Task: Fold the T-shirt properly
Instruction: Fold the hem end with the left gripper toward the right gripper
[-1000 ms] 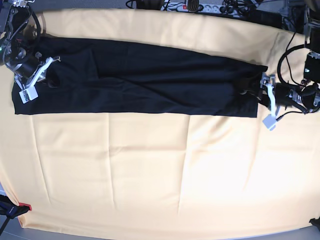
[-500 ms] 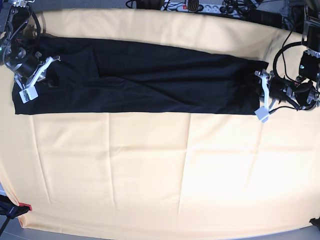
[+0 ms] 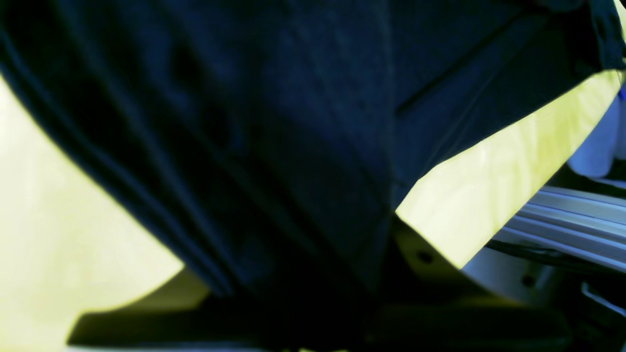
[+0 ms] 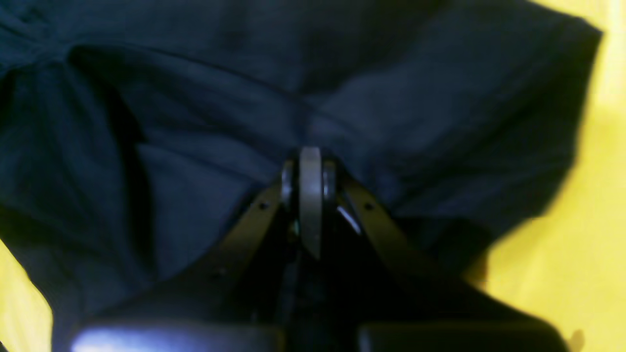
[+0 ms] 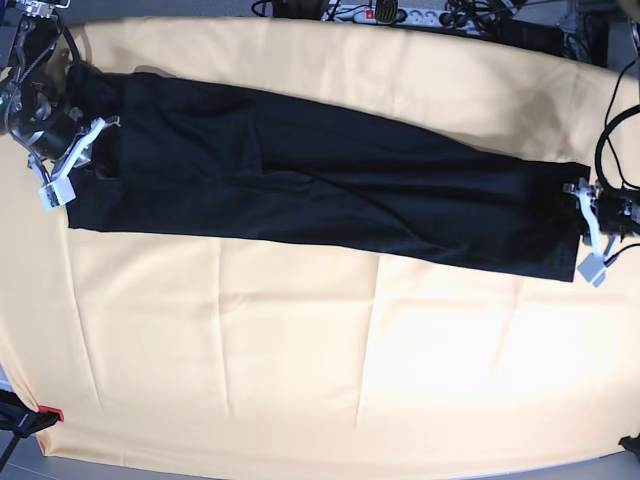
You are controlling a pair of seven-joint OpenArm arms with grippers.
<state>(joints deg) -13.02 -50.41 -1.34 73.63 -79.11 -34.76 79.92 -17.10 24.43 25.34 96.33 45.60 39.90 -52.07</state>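
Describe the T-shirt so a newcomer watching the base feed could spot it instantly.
A pale yellow tablecloth covers the whole table. Across its upper half lies a long dark band running from the right pincer down to the left pincer: that is the T-shirt. It is the only black fabric there.

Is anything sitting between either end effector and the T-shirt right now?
Nothing visible. The right end effector and left end effector meet the T-shirt at opposite ends; only tablecloth surrounds it.
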